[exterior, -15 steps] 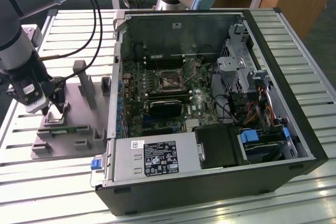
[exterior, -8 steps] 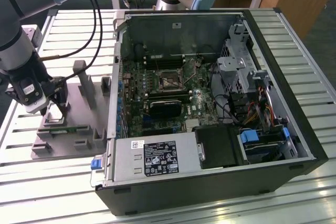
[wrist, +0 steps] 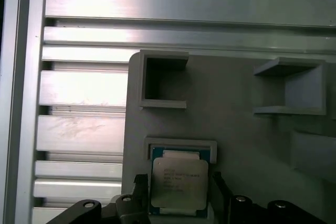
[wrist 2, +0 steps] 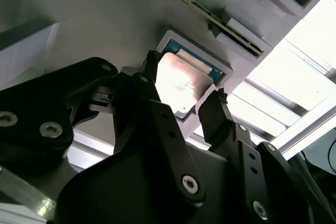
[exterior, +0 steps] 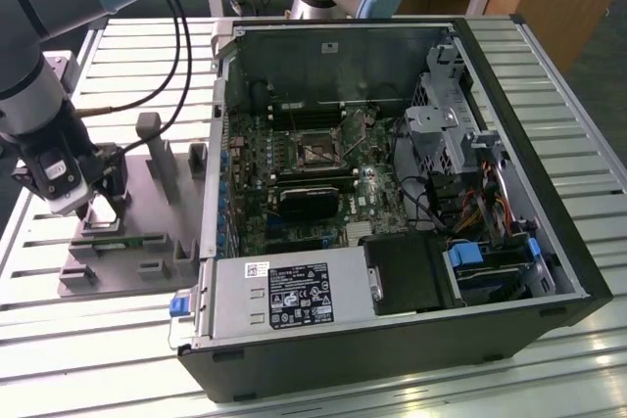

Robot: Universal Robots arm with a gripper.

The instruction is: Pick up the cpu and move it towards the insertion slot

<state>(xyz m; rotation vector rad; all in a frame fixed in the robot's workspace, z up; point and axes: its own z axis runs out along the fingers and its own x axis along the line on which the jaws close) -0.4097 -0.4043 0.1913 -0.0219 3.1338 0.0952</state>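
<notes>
Open end effector (wrist 2: 185, 78) straddles the cpu (wrist: 178, 183), a shiny silver, green-edged square, perhaps touching its sides.

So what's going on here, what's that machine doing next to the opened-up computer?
A robot arm is working at a grey parts holder beside the open computer. Its pincer hangs right over the cpu, a small silver chip lying in a recess of the holder. The fingers stand on either side of the chip, apparently not closed on it. The chip is not yet lifted. The insertion slot sits on the board inside the computer, well away from it.
</notes>
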